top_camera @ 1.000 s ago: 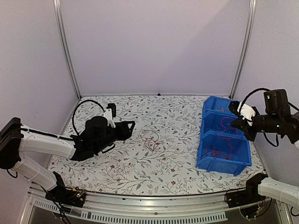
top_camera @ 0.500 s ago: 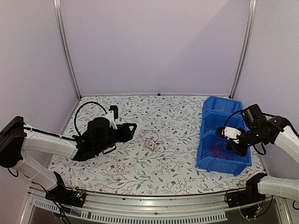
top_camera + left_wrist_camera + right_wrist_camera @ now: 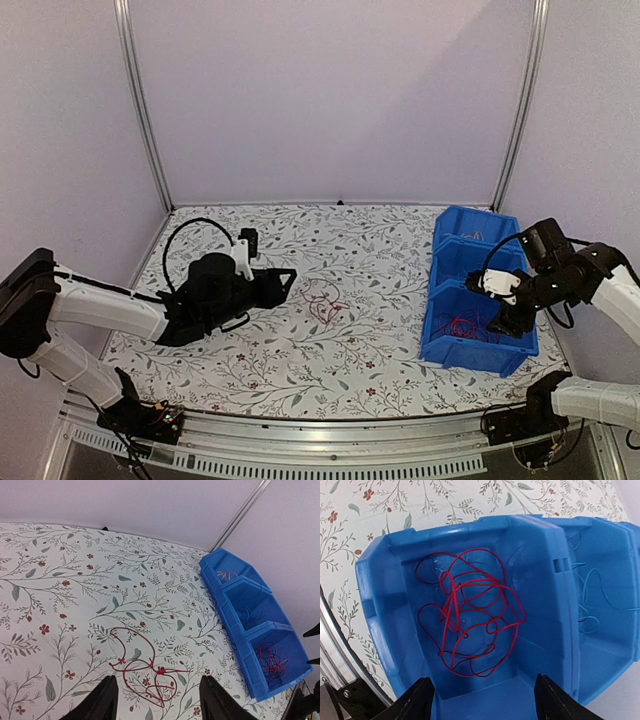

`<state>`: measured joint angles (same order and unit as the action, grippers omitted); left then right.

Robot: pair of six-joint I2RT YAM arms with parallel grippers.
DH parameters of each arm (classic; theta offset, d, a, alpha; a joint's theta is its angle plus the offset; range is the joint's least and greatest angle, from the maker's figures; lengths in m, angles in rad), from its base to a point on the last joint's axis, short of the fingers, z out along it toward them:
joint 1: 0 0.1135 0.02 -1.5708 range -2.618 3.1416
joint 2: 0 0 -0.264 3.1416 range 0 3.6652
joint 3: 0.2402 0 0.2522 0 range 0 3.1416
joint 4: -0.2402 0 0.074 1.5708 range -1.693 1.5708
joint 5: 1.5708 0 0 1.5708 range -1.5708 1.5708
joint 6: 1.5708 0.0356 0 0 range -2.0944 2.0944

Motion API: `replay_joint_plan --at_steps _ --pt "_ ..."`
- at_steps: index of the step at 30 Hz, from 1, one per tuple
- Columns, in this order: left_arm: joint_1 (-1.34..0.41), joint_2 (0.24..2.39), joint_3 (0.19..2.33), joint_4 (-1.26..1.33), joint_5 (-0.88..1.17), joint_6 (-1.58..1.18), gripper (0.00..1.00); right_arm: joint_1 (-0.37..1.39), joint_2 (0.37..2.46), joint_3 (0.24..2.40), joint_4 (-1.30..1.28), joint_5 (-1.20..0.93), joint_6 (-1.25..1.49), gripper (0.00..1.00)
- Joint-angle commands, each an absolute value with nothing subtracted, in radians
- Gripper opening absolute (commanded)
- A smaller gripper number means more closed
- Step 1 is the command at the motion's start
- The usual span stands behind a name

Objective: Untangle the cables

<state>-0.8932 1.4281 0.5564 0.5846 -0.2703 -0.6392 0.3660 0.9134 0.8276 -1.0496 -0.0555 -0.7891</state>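
Bins make the easiest count: three blue bins (image 3: 468, 352) stand touching in one row. Two arms work beside them, each ending in one gripper. One loose clump of red cables (image 3: 145, 667) lies on the table well to the left of the bins, a few thin loops crossing each other flat on the cloth. A second bundle of red wires (image 3: 470, 625) sits coiled on the floor of the nearest bin (image 3: 385, 605). A few thin blue strands (image 3: 592, 595) lie in the middle bin (image 3: 610, 555), and some pale strands (image 3: 227, 575), too small to tell apart, lie in the farthest bin (image 3: 207, 572).

The table (image 3: 380, 260) under the bins is covered with a white cloth printed with grey-green leaves and small red flowers. Plain pale lilac walls (image 3: 340, 100) rise behind the bins and to both sides, with two metal posts (image 3: 140, 110) at the back corners. A metal rail (image 3: 330, 440) runs along the table edge nearest the arms' bases.

The left gripper (image 3: 160, 702) hangs low over the cloth, farther from the bins than the red cables and pointed toward them. Its fingers are spread wide, hold nothing, and are clear of the clump. The right gripper (image 3: 487, 702) hangs directly above the nearest bin, looking down on the red wires. Its fingers are also spread wide, with nothing between them and no contact with the wires or the bin walls.
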Motion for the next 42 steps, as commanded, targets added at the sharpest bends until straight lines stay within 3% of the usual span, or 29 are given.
replay_joint_plan --at_steps 1,6,16,22,37,40,42 --pt "-0.881 1.475 0.556 0.602 -0.226 -0.616 0.56 0.362 0.876 0.924 -1.104 -0.007 -0.851 0.74" --pt "-0.883 1.531 0.610 0.536 -0.140 -0.636 0.50 0.361 0.955 1.081 -1.085 0.012 -0.909 0.75" --pt "-0.879 1.691 0.769 0.393 -0.133 -0.701 0.51 0.403 1.287 1.177 -0.806 -0.419 -0.752 0.66" --pt "-0.851 1.818 0.927 0.254 -0.149 -0.677 0.51 0.558 1.500 1.174 -0.603 -0.402 -0.672 0.65" --pt "-0.790 1.931 0.964 0.305 -0.024 -0.706 0.41 0.711 2.061 1.445 -0.460 -0.415 -0.594 0.73" --pt "-0.785 1.938 0.966 0.308 -0.010 -0.706 0.39 0.728 2.113 1.493 -0.457 -0.434 -0.586 0.67" --pt "-0.782 1.940 0.967 0.309 -0.008 -0.706 0.38 0.737 2.134 1.516 -0.454 -0.439 -0.586 0.54"
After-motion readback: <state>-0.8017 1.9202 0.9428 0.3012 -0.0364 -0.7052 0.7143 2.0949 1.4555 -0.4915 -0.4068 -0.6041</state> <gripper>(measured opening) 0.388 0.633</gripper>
